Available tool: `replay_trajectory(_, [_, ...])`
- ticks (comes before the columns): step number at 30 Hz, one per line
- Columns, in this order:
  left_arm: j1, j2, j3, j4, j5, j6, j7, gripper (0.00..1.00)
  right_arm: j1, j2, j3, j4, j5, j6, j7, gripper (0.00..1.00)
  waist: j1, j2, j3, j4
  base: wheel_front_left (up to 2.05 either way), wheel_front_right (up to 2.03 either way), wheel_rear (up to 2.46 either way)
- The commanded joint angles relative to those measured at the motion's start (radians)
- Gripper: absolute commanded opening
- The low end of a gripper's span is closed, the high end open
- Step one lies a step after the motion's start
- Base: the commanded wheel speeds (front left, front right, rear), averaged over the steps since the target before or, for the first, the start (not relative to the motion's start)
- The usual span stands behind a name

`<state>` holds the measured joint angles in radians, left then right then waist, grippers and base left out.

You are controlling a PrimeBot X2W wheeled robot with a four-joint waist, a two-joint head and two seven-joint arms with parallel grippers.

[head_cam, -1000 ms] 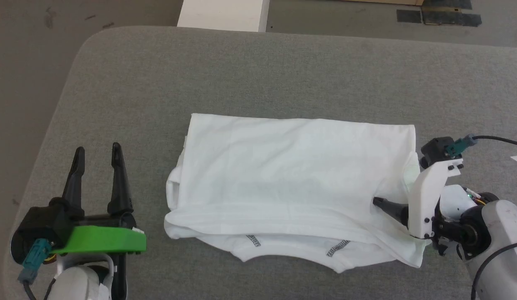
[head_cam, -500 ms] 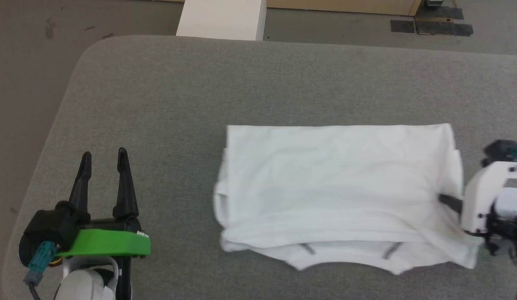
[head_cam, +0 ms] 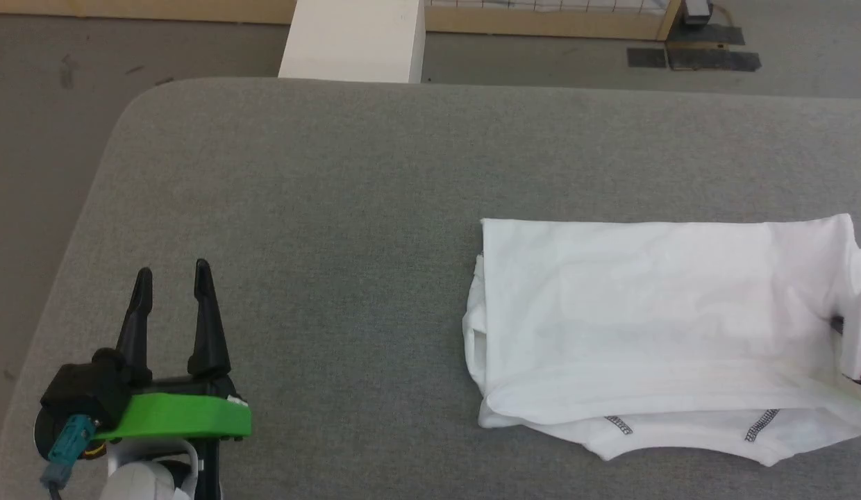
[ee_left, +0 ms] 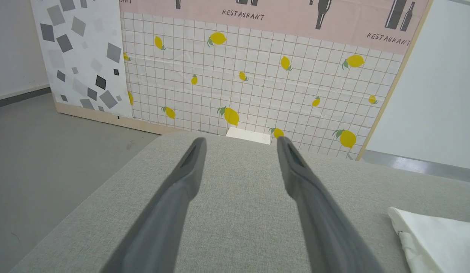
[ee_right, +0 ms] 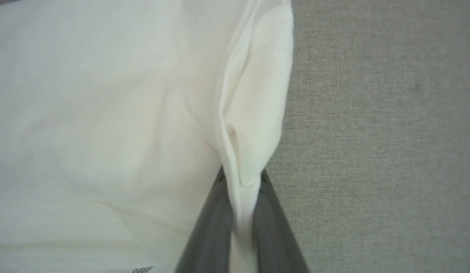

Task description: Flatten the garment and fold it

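Dark fingers (ee_right: pixel 214 220) of the right gripper (ee_right: pixel 241 178) pinch a bunched edge of the folded white thin-fabric shirt (head_cam: pixel 653 312), its grey zigzag stitching showing, on the grey cloth-covered table (head_cam: pixel 333 173), right side. Left gripper (head_cam: pixel 172 278) gapes over the table's left; a white box (head_cam: pixel 350 38) stands beyond its far edge.

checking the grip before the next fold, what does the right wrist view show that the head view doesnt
Right wrist view adds: the right gripper close up, jaws shut on a pinched fold at the edge of the garment.
Head view adds: the left gripper, jaws open and holding nothing, over bare table, well apart from the garment; the garment's folded, roughly rectangular outline; a white box beyond the table's far edge.
Both: the white garment lying on the grey table.
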<state>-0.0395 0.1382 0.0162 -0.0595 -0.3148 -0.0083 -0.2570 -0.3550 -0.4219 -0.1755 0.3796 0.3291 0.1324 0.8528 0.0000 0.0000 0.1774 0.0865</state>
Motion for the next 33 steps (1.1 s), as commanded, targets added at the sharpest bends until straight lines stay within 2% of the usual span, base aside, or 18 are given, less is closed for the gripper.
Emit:
replay_trajectory(1, [0.016,-0.007,0.005,-0.001,0.014,-0.008,-0.005,1.0,0.024,-0.003,0.026,-0.045,-0.003,-0.002,0.011,0.0,0.0,0.0,-0.021,-0.012,0.0,0.0,0.0])
replay_trajectory(10, [0.066,-0.027,0.021,-0.005,0.022,-0.014,-0.005,1.0,0.104,-0.065,0.209,-0.448,0.062,-0.002,0.119,0.0,0.0,0.0,-0.071,-0.038,0.0,0.0,0.0])
replay_trajectory(15, [0.073,-0.033,0.017,-0.001,0.023,-0.026,-0.005,1.0,0.075,-0.038,0.316,-0.53,0.083,-0.002,0.144,0.0,0.0,0.0,-0.07,-0.027,0.0,0.0,0.0])
replay_trajectory(19, [0.067,-0.036,0.008,0.006,0.024,-0.037,-0.005,1.0,0.036,0.011,0.388,-0.496,0.098,-0.002,0.141,0.0,0.0,0.0,-0.062,-0.002,0.0,0.0,0.0])
replay_trajectory(25, [0.052,-0.038,-0.006,0.017,0.028,-0.047,-0.005,1.0,-0.027,0.085,0.486,-0.369,0.102,-0.002,0.095,0.0,0.0,0.0,-0.034,0.047,0.0,0.0,0.0])
replay_trajectory(33, [0.032,-0.048,-0.022,0.031,0.025,-0.055,-0.005,1.0,-0.102,0.177,0.551,-0.207,0.095,-0.002,0.024,0.0,0.0,0.0,0.019,0.09,0.0,0.0,0.0])
